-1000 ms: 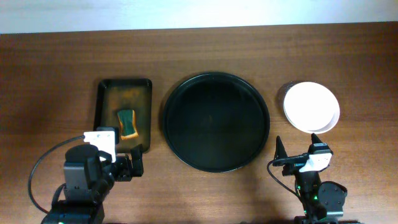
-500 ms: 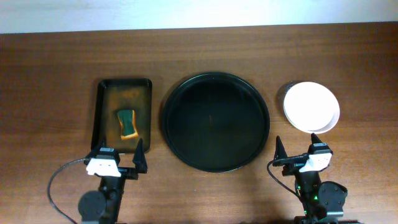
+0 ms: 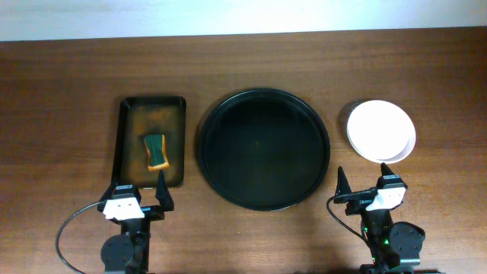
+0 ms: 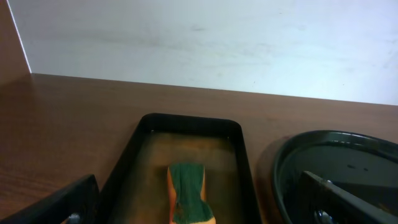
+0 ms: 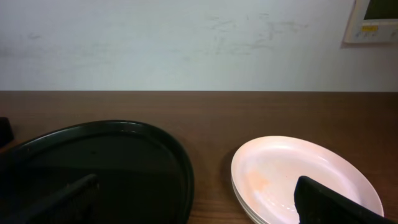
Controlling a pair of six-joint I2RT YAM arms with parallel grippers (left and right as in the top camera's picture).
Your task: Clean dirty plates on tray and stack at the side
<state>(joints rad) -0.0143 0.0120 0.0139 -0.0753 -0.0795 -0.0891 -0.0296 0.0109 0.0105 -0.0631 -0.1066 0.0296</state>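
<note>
Overhead looks straight down on the whole table (image 3: pixel 76 76), from well up. Both wrist cameras sit low at its near edge, facing the far wall (image 4: pixel 205 43). Left has the small tray (image 4: pixel 186 146) close, bottom centre; right has the plates (image 5: pixel 305 171), lower right. They share the round tray (image 4: pixel 339 158).

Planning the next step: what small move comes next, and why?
Probably hold position: the round tray holds no plates, the white plates sit stacked beside it, the sponge lies in its dish, and the left gripper and right gripper are open.
</note>
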